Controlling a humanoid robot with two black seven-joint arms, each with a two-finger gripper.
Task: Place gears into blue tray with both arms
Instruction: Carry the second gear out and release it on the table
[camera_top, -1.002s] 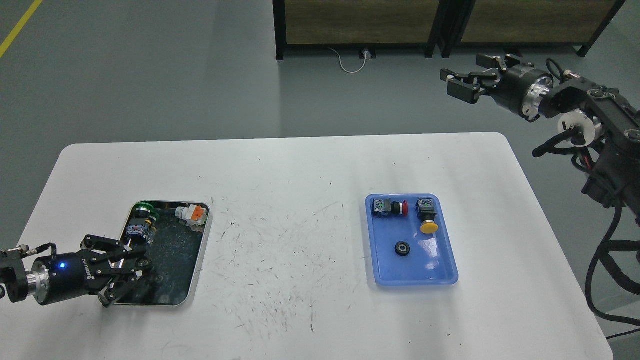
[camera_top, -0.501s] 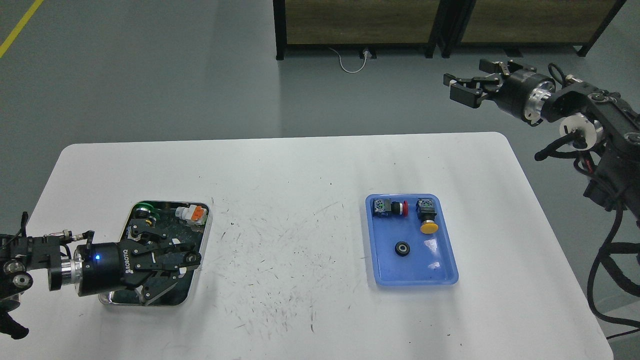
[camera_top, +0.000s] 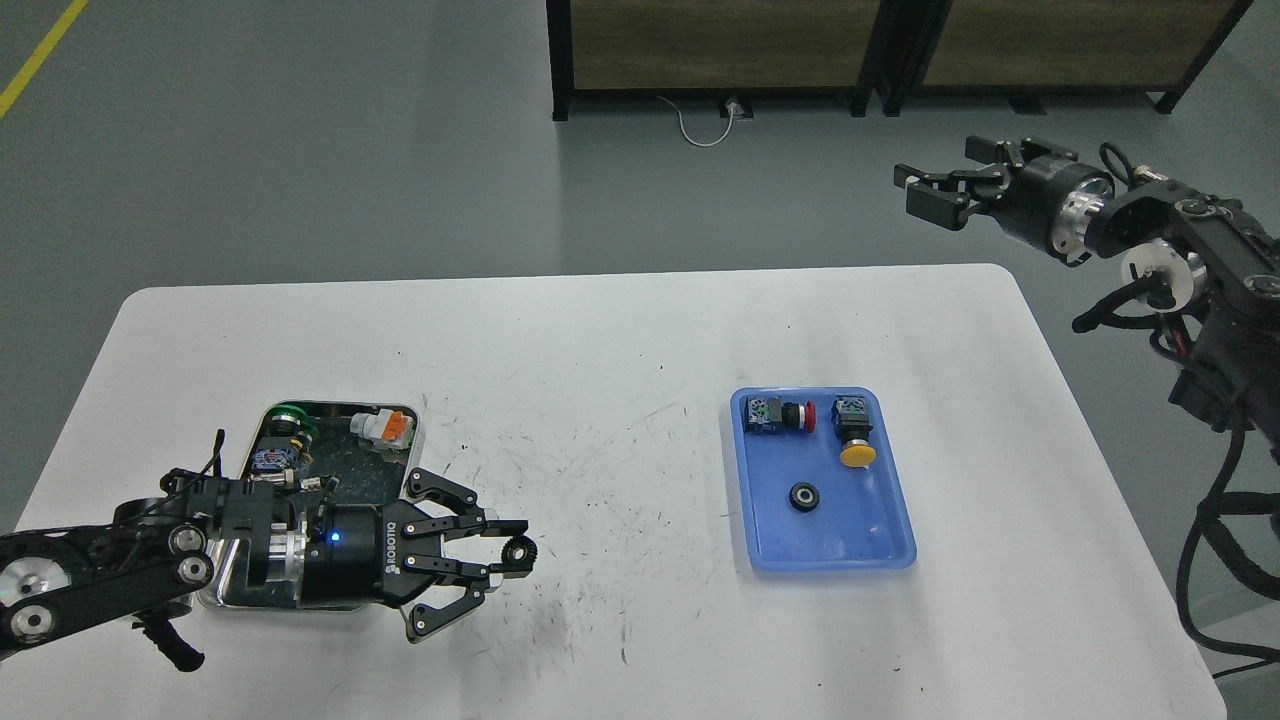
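A white rounded desk (camera_top: 620, 330) is seen from above, its middle marked with dark scuffs. At the lower left, the left black robot arm's hand (camera_top: 512, 558) is held just right of a shiny silver metal tray with a dark bottom (camera_top: 385, 485), its two fingers closed on a small dark toothed gear (camera_top: 519, 551) — the gear is pinched at the fingertips, above the scuffed desk surface. In the silver tray, a green-capped push-button switch (camera_top: 290, 418) and a grey and orange part (camera_top: 385, 427) are seen along the far edge.

Well to the right, a shallow glossy blue plastic tray with rounded corners (camera_top: 880, 545) lies on the desk. A second dark gear with a pale centre (camera_top: 803, 497) lies flat near the tray's middle. Along the tray's far edge lie a red-capped push-button switch (camera_top: 785, 415) and a yellow-capped push-button switch (camera_top: 856, 437), side by side but apart.

At the upper right, the right black arm's hand (camera_top: 925, 192) is held high beyond the desk's far right corner — its fingers are spread apart and nothing is gripped.
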